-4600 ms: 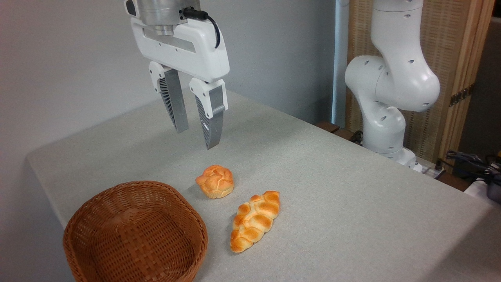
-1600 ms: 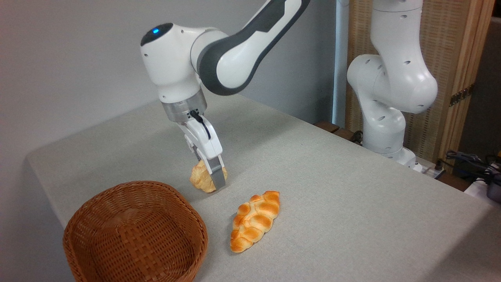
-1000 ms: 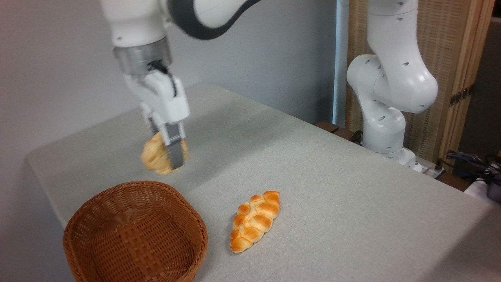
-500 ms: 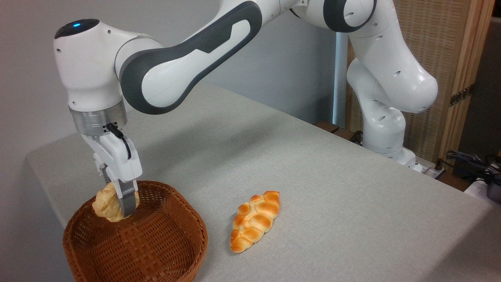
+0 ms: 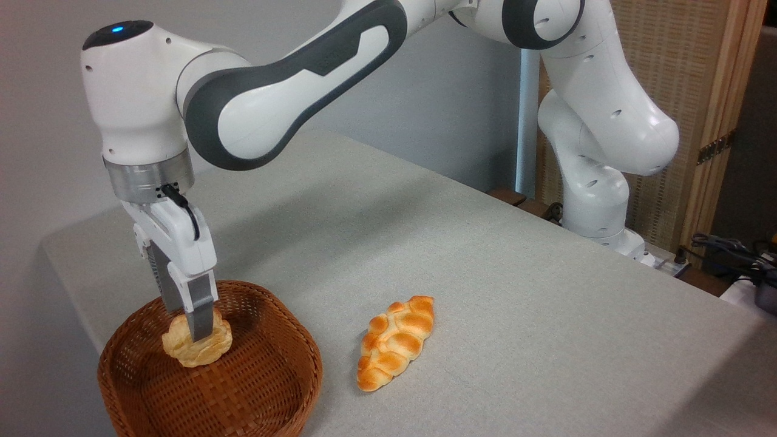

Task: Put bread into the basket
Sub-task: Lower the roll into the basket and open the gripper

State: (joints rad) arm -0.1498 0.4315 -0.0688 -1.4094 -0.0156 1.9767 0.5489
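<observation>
The bread, a small golden knotted bun, lies inside the round brown wicker basket at the front left of the table, on its back-left part. My gripper points straight down over the basket with its jaws open. The near finger stands in front of the bun and covers its middle. The far finger is behind and to the left. The bun rests on the basket floor, below the fingers.
A longer braided loaf lies on the grey table just right of the basket. My arm's white base stands at the table's back right, with cables beyond it. A wall runs behind.
The gripper carried the bun from the table to over the basket. In the last half second the jaws opened and the bun dropped to the basket floor, while the gripper rose slightly.
</observation>
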